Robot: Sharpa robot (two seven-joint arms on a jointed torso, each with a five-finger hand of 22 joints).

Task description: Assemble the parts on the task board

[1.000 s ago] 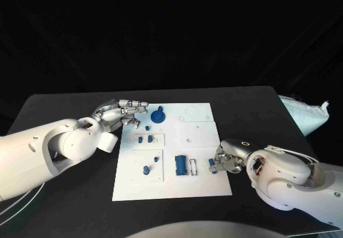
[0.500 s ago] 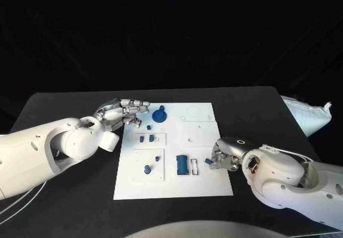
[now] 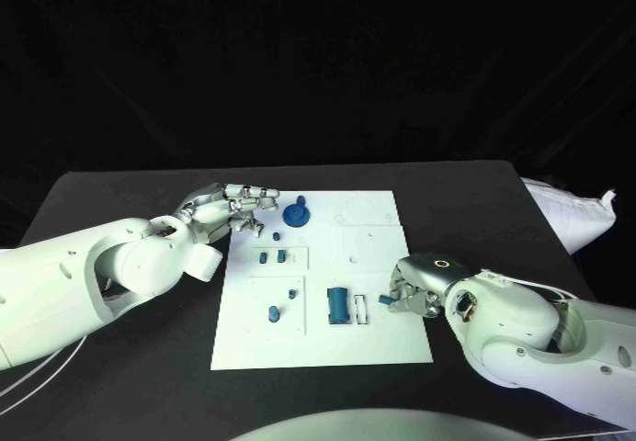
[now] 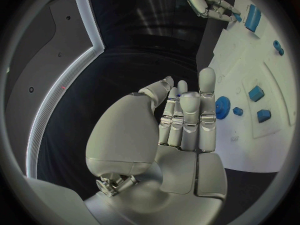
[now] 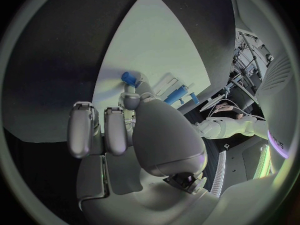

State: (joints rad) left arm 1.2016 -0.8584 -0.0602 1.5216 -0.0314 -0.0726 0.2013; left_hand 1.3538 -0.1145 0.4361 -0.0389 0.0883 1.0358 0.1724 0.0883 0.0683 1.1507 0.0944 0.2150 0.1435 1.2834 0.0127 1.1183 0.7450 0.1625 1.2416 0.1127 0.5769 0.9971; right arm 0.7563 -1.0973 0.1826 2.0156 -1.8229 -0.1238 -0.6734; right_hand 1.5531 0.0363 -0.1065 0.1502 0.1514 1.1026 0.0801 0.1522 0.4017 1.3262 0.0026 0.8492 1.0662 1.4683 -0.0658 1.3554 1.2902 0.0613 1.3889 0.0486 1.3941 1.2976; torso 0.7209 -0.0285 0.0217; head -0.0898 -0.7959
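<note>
One white task board (image 3: 375, 276) on black desk (image 3: 119, 197). Two silver hands: left hand (image 3: 225, 208) at board's far left corner, right hand (image 3: 414, 292) at board's right edge. Eight blue parts counted on board: one gear (image 3: 296, 216), two small blocks (image 3: 270, 257), two tiny pegs (image 3: 290, 295), one oval piece (image 3: 272, 314), one long cylinder (image 3: 338, 303), one small piece (image 3: 387, 299) touching right hand's fingers.
</note>
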